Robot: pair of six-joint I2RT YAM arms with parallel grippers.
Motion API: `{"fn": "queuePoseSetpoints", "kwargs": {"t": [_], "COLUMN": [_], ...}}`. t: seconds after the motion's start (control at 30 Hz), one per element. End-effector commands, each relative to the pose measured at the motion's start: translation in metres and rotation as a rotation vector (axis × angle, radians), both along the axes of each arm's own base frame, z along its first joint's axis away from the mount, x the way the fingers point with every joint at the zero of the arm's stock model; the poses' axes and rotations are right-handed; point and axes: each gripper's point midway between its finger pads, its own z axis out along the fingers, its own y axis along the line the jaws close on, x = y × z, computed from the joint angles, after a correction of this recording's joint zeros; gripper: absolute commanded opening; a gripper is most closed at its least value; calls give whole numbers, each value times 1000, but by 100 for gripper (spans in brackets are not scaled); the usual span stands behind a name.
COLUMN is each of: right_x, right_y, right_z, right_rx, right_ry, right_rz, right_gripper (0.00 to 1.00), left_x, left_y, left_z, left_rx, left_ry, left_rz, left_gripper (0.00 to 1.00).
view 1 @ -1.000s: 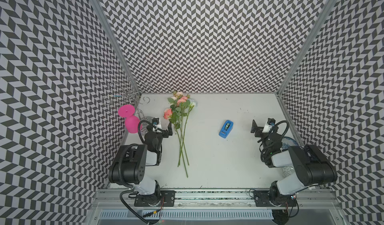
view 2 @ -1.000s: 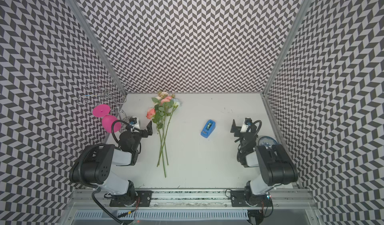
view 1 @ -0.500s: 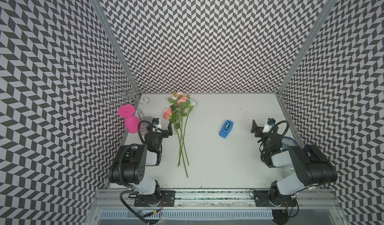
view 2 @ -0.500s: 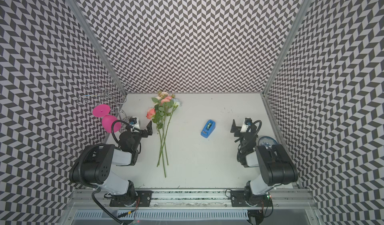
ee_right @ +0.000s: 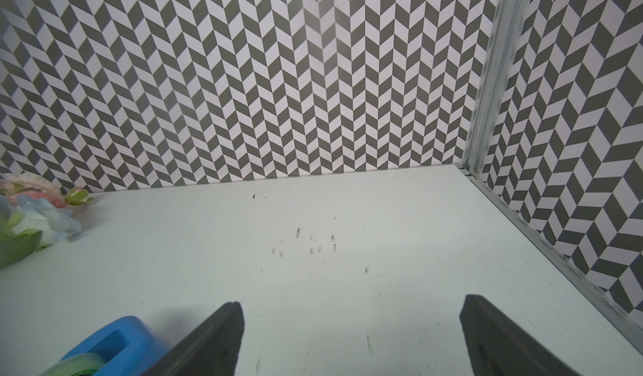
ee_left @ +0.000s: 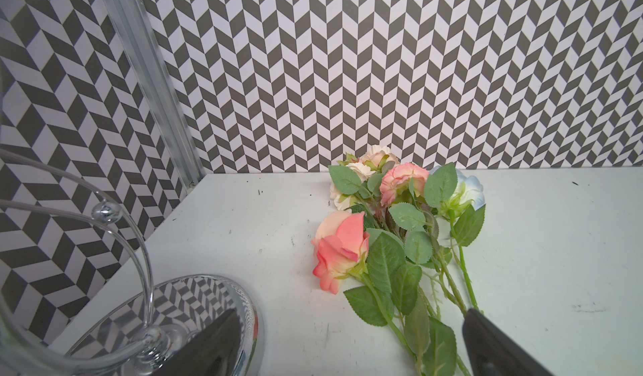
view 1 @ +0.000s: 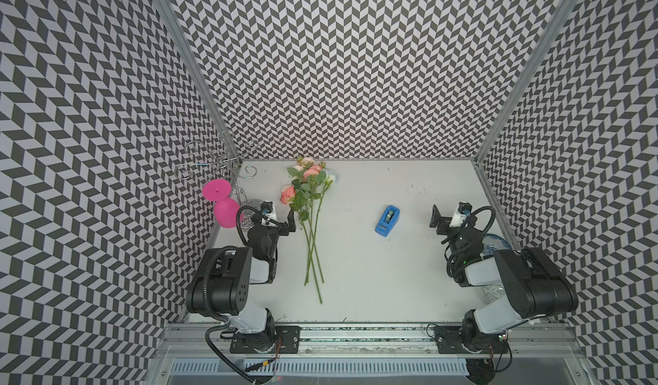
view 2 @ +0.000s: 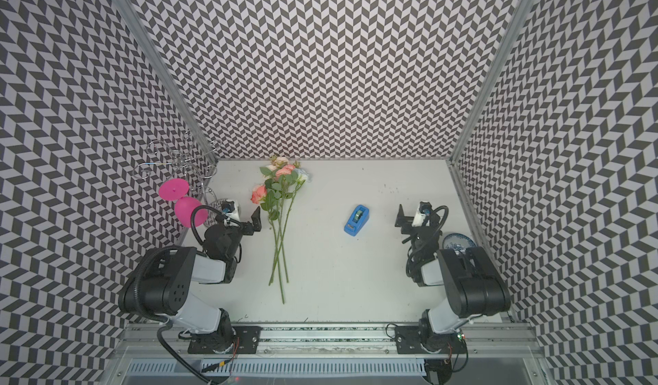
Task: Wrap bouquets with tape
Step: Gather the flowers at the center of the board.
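Observation:
The bouquets point(view 1: 310, 219) lie on the white table left of centre, a few long green-stemmed roses with pink, peach and white blooms toward the back wall; they also show in a top view point(view 2: 281, 223). My left gripper point(view 1: 279, 223) stands open just left of the stems, and in the left wrist view the leaves and stems point(ee_left: 393, 259) lie between and beyond its fingers, untouched. The tape point(view 1: 387, 221), a blue dispenser, sits right of centre. My right gripper point(view 1: 445, 221) is open and empty to its right; the right wrist view shows the tape point(ee_right: 114, 346) beside one finger.
A pink goblet point(view 1: 226, 213) and a chrome wire stand point(view 1: 217, 162) crowd the back left corner; the stand's shiny base point(ee_left: 167, 318) sits close to my left gripper. A blue-and-white dish point(view 1: 493, 240) lies under the right arm. Patterned walls close three sides.

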Motion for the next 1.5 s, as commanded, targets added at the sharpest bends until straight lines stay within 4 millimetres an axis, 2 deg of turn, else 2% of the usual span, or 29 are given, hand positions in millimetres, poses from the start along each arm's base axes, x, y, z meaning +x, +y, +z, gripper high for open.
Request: {"fn": "queuePoseSetpoints", "kwargs": {"t": [0.0, 0.2, 0.37, 0.47, 0.53, 0.7, 0.8, 0.9, 1.03, 1.1, 1.17, 1.27, 1.37, 1.47], "right_x": [0, -3, -3, 0, 0, -2, -6, -14, -28, -39, -46, -45, -43, -46], "right_y": [-2, 0, 12, 19, 31, 52, 74, 103, 153, 175, 187, 199, 226, 265], "right_z": [14, 25, 33, 34, 36, 58, 76, 93, 111, 115, 114, 109, 95, 77], "right_rx": [-6, -3, 3, 75, 49, 74, 144, 133, 71, 78, 156, 200, 244, 251], "right_ry": [-61, -82, -16, 55, 81, 124, 136, 133, 147, 149, 158, 211, 322, 418], "right_rz": [-2, 5, 79, 109, 156, 237, 313, 364, 435, 525, 612, 666, 744, 752], "right_gripper": [99, 99, 99, 99, 99, 99, 99, 99, 99, 99, 99, 99, 99, 99], "left_x": [-2, -3, 5, 3, 1, -6, -9, -14, -31, -39, -48, -57, -61, -64], "left_y": [1, -1, -15, -33, -45, -69, -78, -76, -86, -85, -82, -83, -87, -93], "left_z": [8, 13, 26, 33, 38, 51, 64, 76, 90, 93, 91, 94, 79, 60], "left_rx": [2, 23, 70, 101, 117, 105, -8, -152, -323, -399, -455, -484, -526, -559], "left_ry": [-31, -47, 20, 32, 36, 81, 115, 161, 179, 199, 225, 233, 339, 449], "left_rz": [0, 18, 33, 8, -12, -61, -78, -51, -118, -138, -147, -190, -194, -198], "left_gripper": [100, 99, 100, 99, 100, 99, 99, 100, 100, 100, 99, 99, 100, 99]}}
